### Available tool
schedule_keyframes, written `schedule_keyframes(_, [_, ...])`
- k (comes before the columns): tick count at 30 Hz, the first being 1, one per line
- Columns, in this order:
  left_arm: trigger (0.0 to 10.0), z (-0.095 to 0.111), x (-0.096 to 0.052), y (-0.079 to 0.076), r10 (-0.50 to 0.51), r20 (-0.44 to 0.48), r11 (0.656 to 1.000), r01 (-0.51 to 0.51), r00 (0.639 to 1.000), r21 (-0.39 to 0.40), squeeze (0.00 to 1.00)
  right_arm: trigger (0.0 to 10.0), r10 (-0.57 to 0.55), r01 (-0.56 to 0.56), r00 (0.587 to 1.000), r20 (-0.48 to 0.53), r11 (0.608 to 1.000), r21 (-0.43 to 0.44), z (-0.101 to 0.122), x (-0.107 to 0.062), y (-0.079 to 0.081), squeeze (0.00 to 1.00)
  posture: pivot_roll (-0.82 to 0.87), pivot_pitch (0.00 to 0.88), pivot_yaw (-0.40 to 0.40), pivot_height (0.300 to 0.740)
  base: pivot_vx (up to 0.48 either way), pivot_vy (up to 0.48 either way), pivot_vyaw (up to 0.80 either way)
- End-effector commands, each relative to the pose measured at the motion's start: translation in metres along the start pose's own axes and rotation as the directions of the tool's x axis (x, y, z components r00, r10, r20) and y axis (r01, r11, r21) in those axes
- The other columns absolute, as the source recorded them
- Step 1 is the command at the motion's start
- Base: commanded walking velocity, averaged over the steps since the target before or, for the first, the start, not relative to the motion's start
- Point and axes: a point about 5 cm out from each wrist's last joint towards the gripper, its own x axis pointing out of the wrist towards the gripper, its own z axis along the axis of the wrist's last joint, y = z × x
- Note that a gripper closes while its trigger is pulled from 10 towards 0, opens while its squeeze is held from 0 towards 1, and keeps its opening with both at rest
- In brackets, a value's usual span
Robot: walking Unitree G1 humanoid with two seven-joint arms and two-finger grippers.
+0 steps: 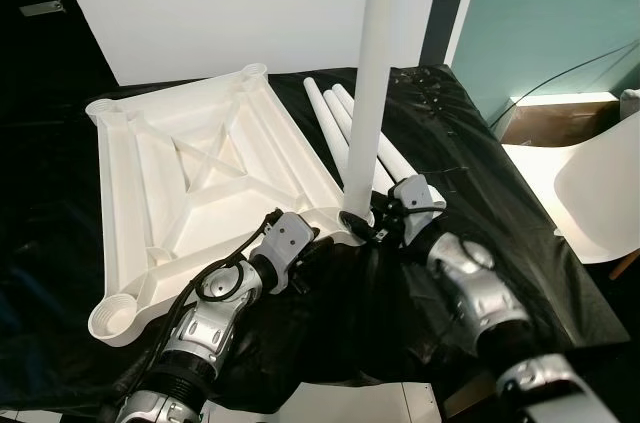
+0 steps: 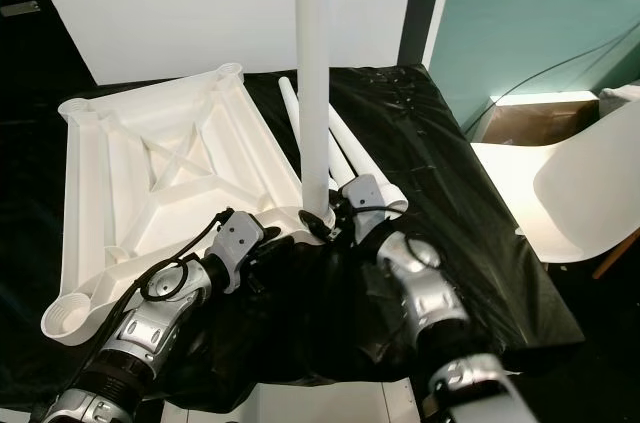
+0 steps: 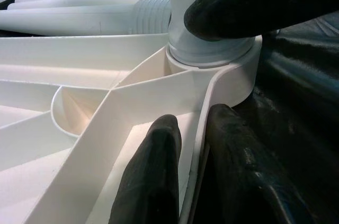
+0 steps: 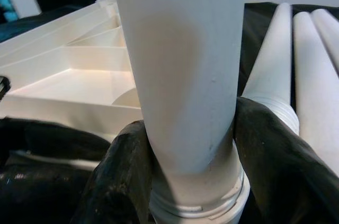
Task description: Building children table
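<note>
While our right gripper (image 4: 185,171) clamps the upright leg (image 1: 375,83), we should twist it squarely into the corner socket (image 3: 222,70). Our left gripper (image 3: 196,166) pinches the tabletop (image 1: 200,173) rim, steadying it.

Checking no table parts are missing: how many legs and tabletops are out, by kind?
Upright leg in the corner socket, right gripper on it: 1
Loose legs lying on the black sheet: 3
Upturned tabletop, left gripper on its rim: 1
Total: 5

Home room, teal wall (image 1: 540,13), white chair (image 1: 600,193)
</note>
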Motion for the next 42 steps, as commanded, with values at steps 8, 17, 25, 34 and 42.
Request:
schedule_keyframes(8, [10.0, -0.024, -0.002, -0.013, -0.069, -0.110, 0.996, 0.063, 0.991, -0.056, 0.00, 9.9, 0.019, -0.018, 1.000, -0.022, 0.999, 0.050, -0.007, 0.009, 0.020, 0.00, 0.05, 0.000, -0.008, 0.740, 0.000, 0.000, 0.00])
schedule_keyframes(17, [10.0, -0.025, -0.003, -0.015, -0.066, -0.104, 0.996, 0.059, 0.992, -0.067, 0.00, 10.0, -0.056, 0.057, 0.998, -0.037, 0.998, 0.025, -0.005, 0.006, 0.006, 0.00, 0.05, 0.000, -0.009, 0.740, 0.000, 0.000, 0.00])
schedule_keyframes(25, [10.0, -0.025, -0.004, -0.016, -0.070, -0.100, 0.995, 0.062, 0.993, -0.078, 0.00, 10.0, -0.046, 0.048, 0.998, -0.046, 0.998, 0.039, -0.009, 0.005, 0.015, 0.00, 0.06, 0.000, -0.007, 0.740, 0.000, 0.000, 0.00])
schedule_keyframes(34, [10.0, -0.027, -0.007, -0.016, -0.075, -0.109, 0.995, 0.066, 0.991, -0.077, 0.00, 10.0, -0.042, 0.045, 0.998, -0.051, 0.998, 0.041, -0.009, 0.008, 0.015, 0.00, 0.07, 0.000, -0.002, 0.740, 0.000, 0.000, 0.00])
schedule_keyframes(42, [10.0, -0.025, -0.007, -0.014, -0.063, -0.103, 0.996, 0.055, 0.993, -0.074, 0.00, 10.0, -0.042, 0.044, 0.998, -0.050, 0.998, 0.042, -0.008, 0.010, 0.017, 0.00, 0.07, 0.000, -0.011, 0.740, 0.000, 0.000, 0.00])
